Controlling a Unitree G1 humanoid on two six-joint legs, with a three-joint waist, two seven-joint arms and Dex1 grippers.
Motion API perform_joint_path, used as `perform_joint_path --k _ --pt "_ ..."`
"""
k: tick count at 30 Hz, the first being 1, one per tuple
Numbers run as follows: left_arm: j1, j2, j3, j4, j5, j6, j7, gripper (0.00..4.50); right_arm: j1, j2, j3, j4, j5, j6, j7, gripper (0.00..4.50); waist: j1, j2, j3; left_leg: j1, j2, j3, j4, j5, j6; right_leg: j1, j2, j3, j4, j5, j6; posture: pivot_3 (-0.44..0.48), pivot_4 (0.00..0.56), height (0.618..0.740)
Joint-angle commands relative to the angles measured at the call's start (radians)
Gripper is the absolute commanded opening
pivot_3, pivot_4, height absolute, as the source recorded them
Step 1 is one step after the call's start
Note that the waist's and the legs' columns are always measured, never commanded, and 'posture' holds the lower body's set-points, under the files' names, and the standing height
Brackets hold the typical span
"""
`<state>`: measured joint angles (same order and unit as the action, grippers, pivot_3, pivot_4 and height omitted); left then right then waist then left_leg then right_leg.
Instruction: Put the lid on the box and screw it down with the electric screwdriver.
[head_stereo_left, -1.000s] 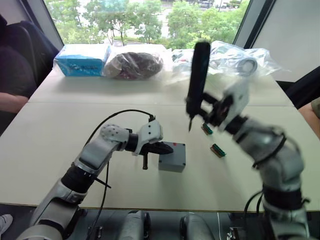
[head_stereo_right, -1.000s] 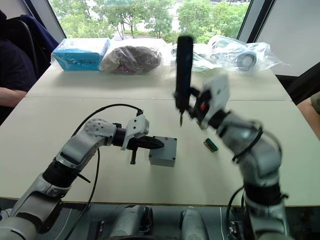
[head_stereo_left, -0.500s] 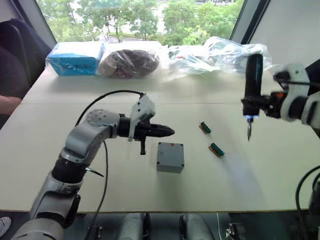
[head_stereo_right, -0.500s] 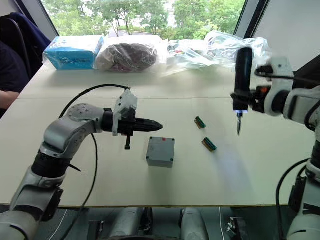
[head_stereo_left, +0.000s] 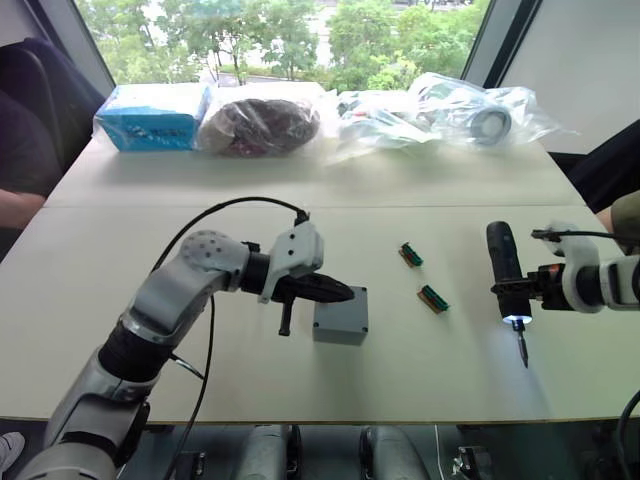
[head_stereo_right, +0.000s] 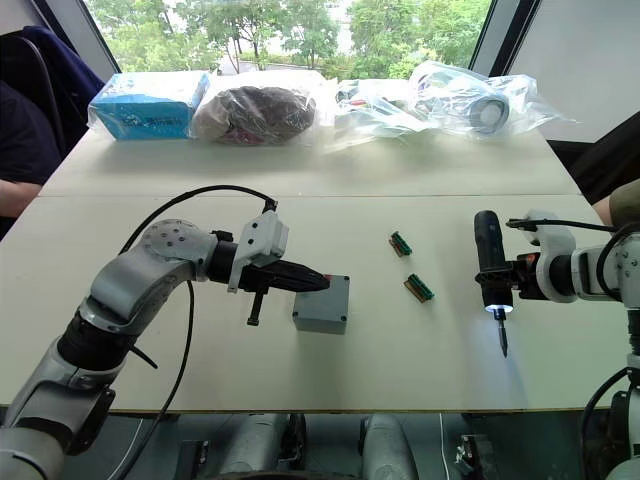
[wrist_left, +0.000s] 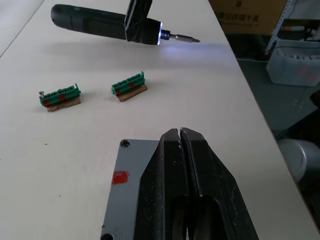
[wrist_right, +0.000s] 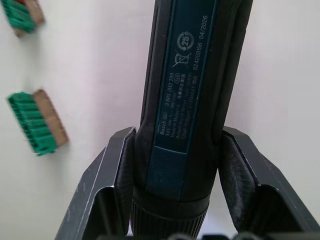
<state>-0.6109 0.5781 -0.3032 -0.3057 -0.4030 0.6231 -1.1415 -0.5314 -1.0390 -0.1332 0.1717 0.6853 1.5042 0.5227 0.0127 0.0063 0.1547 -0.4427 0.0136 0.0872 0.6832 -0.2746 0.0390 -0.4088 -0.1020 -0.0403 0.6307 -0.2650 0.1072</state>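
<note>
Item: box (head_stereo_left: 341, 316), grey, square, with the lid (wrist_left: 131, 175) seated on top, red mark and corner screw holes facing up; it stands near the middle of the worktop (head_stereo_left: 120, 260). Item: left gripper (head_stereo_left: 335, 292), jaws pressed together with nothing between them, tip resting over the lid's top face at the box's left side, so the left arm is the nearer one to the box. Item: electric screwdriver (head_stereo_left: 506, 272), dark blue-black, clamped round its barrel by the right gripper (wrist_right: 175, 165), jaws closed on either side of the body. It is held low above the worktop on the right side, well apart from the box, with two green connector strips (head_stereo_left: 424, 281) lying between them. Governing relation: the screwdriver's long axis runs roughly fore and aft, bit (head_stereo_left: 522, 350) toward the robot and tilted down, tip light on, casting a glow on the worktop; it is neither above the lid nor upright over any corner hole. Judgement: the box lies to the left of the right jaws, and a driving move would call for carrying the tool leftward past the strips and standing the bit vertical over a corner screw hole while the left jaws steady the lid.
</note>
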Motion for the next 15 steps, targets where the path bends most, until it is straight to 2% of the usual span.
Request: perform_joint_path --k 1,3,4,6,8,10,13,15 --pt "-0.004 0.006 0.007 -0.023 0.004 -0.015 0.009 0.0 -0.024 -0.021 0.017 0.005 -0.043 -0.058 0.038 1.89 0.0 0.0 0.0 0.0 0.0 0.0 0.0 0.0 0.0 0.0 0.0 0.0 0.0 0.0 0.0 0.0 0.15 0.74" --pt "-0.004 0.01 0.009 -0.016 0.005 -0.018 0.008 0.0 -0.018 -0.02 0.037 0.007 -0.062 -0.072 0.048 1.89 -0.001 0.0 0.0 0.0 0.0 0.0 0.0 0.001 -0.001 0.0 0.0 0.0 0.0 0.0 0.0 0.0 0.15 0.74" --pt "-0.004 0.013 0.011 -0.012 0.005 -0.019 0.008 0.0 -0.016 -0.018 0.042 0.009 -0.07 -0.079 0.053 2.38 -0.001 0.0 0.0 0.0 0.0 0.0 0.0 0.001 -0.002 0.0 0.0 0.0 0.0 0.0 0.0 0.0 0.15 0.74" --pt "-0.004 0.018 0.018 -0.007 0.004 -0.02 0.008 0.0 -0.009 -0.02 0.052 0.008 -0.086 -0.091 0.063 2.94 0.0 0.0 0.0 0.0 0.0 0.0 0.0 0.002 -0.003 0.0 0.001 0.0 0.0 0.0 0.0 0.0 0.15 0.74" --pt "-0.004 0.024 0.025 -0.001 0.003 -0.021 0.01 0.0 -0.001 -0.023 0.055 0.003 -0.098 -0.097 0.073 3.77 0.0 0.0 0.0 0.0 0.0 0.0 0.0 0.002 -0.003 0.0 0.001 0.0 0.0 0.0 0.0 0.0 0.15 0.74" --pt "-0.005 0.033 0.035 0.004 0.002 -0.02 0.012 0.0 0.007 -0.029 0.055 -0.011 -0.107 -0.101 0.082 4.38 0.0 0.0 0.0 0.0 0.0 0.0 0.0 0.002 -0.003 0.001 0.001 0.0 0.0 0.0 0.0 0.0 0.15 0.74" --pt "-0.011 0.046 0.081 0.013 -0.029 0.001 0.019 0.0 0.017 -0.049 0.042 -0.049 -0.122 -0.125 0.094 4.48 0.0 0.0 0.0 0.0 0.0 -0.001 0.0 0.002 -0.004 0.001 0.001 0.0 0.0 0.0 0.0 0.0 0.15 0.74" --pt "-0.029 0.052 0.155 0.033 -0.083 0.042 0.033 0.0 -0.017 -0.069 0.002 -0.093 -0.104 -0.142 0.121 4.48 -0.001 0.0 0.0 0.0 0.0 -0.001 0.0 0.002 -0.004 0.001 0.001 0.0 0.0 0.0 0.0 0.0 0.15 0.74"
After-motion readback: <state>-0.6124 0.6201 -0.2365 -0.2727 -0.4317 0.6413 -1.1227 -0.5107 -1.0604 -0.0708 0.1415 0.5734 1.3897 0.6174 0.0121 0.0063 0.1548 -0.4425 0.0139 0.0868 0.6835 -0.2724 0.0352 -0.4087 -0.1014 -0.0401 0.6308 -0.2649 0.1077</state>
